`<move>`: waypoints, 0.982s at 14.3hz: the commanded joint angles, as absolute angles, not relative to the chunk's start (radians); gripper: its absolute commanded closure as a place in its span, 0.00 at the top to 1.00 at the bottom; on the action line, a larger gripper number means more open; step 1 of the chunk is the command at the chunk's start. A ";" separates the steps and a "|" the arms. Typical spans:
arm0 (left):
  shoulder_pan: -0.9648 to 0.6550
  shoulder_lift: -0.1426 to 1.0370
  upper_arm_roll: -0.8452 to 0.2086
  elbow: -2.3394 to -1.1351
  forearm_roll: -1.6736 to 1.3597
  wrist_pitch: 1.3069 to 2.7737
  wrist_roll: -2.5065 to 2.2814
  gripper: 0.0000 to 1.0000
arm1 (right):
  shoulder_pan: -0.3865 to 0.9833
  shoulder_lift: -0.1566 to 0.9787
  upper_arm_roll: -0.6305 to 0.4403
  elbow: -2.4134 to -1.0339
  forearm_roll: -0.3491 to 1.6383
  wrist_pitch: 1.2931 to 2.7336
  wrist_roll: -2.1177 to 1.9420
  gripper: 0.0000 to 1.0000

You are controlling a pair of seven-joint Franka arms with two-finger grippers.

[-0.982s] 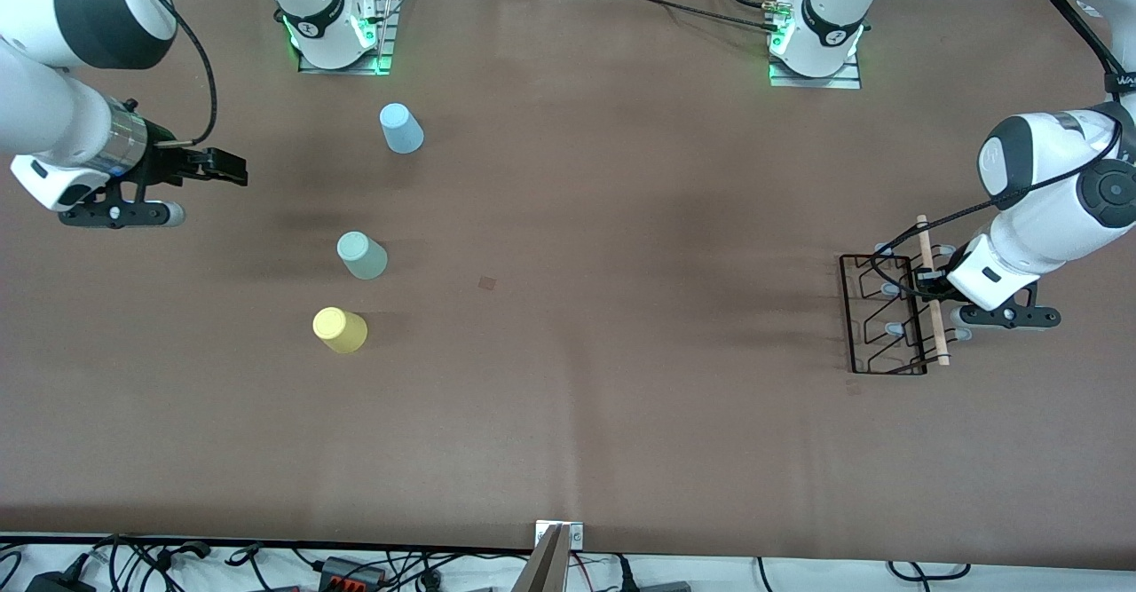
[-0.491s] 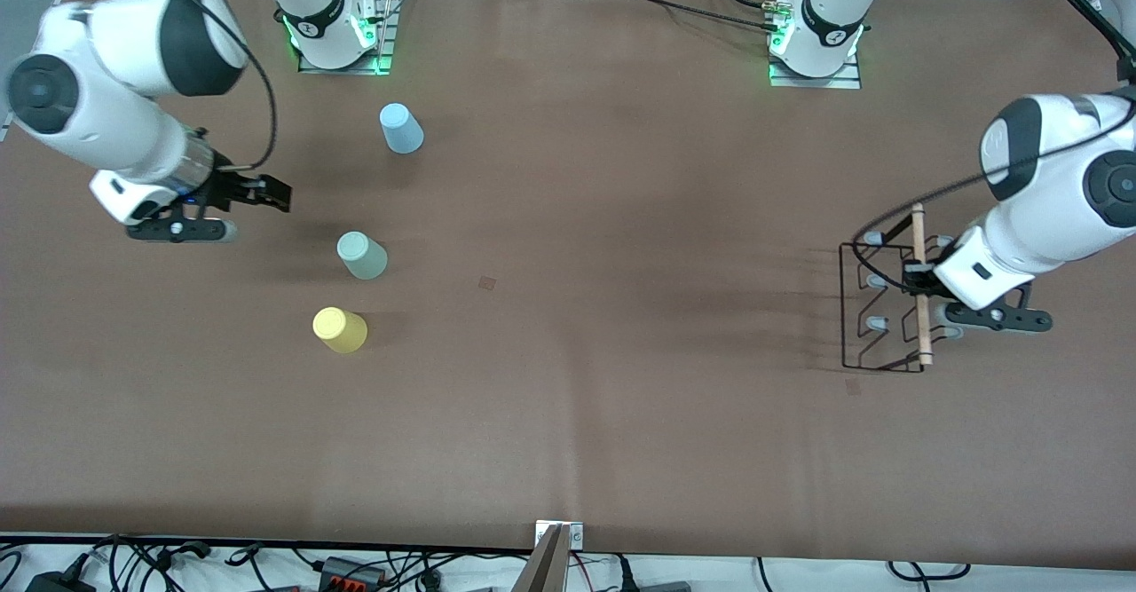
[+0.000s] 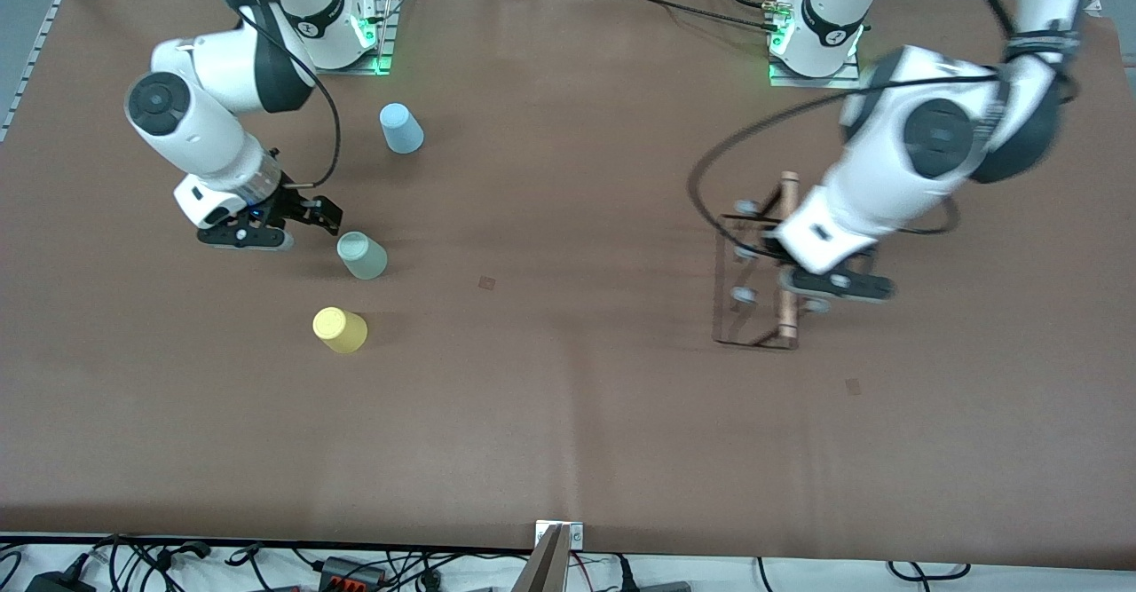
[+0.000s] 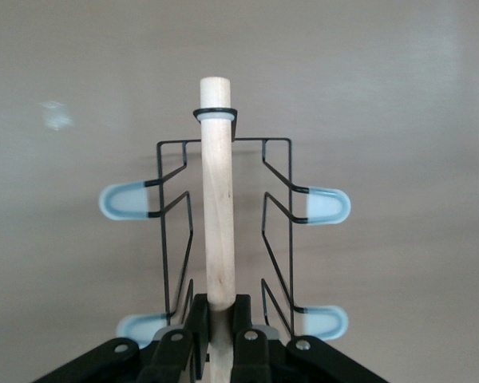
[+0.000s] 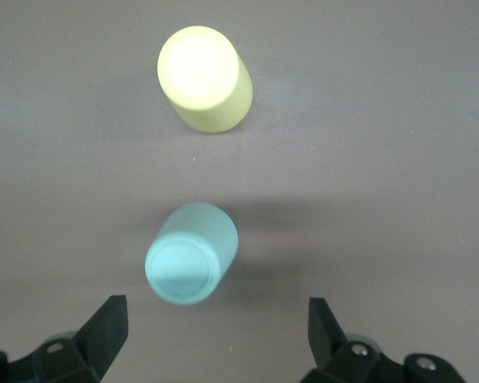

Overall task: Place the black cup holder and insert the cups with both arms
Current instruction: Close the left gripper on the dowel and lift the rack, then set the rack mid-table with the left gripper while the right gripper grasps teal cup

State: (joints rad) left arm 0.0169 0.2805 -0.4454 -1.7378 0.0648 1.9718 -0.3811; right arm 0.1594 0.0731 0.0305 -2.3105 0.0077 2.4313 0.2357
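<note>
Black cup holder carried toward table middle, right gripper now beside mint-green cup

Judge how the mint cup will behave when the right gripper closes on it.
The mint cup stands upside down, narrow end up, so it probably sits stably. It looks like thin plastic: likely light, and may flex or slide if nudged. The open right gripper would close on its taper, so it could slip upward.

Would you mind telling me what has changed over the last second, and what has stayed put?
The left end effector, shut on the wooden rod, has carried the black cup holder toward the table's middle. The right end effector, open, has swung in beside the mint-green cup. The mint-green, yellow cup and light-blue cup have not moved.
</note>
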 commanded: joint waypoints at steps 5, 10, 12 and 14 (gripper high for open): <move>-0.277 0.477 -0.466 -1.577 0.211 2.031 -0.840 0.01 | 0.196 0.198 0.025 -2.321 0.006 2.623 0.265 1.00; -0.386 0.597 -0.457 -1.467 0.241 2.040 -0.952 0.01 | 0.202 0.213 0.026 -2.336 0.008 2.628 0.265 1.00; -0.396 0.615 -0.459 -1.460 0.284 2.042 -0.994 0.01 | 0.202 0.216 0.026 -2.368 0.006 2.680 0.267 1.00; -0.405 0.621 -0.459 -1.460 0.302 2.042 -0.999 0.01 | 0.212 0.238 0.026 -2.379 0.008 2.724 0.267 1.00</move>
State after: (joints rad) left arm -0.3864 0.6061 -0.4614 -1.5062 0.2665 2.0599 -0.9739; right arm 0.1914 0.2253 0.0306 -2.3497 0.0078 2.6627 0.2477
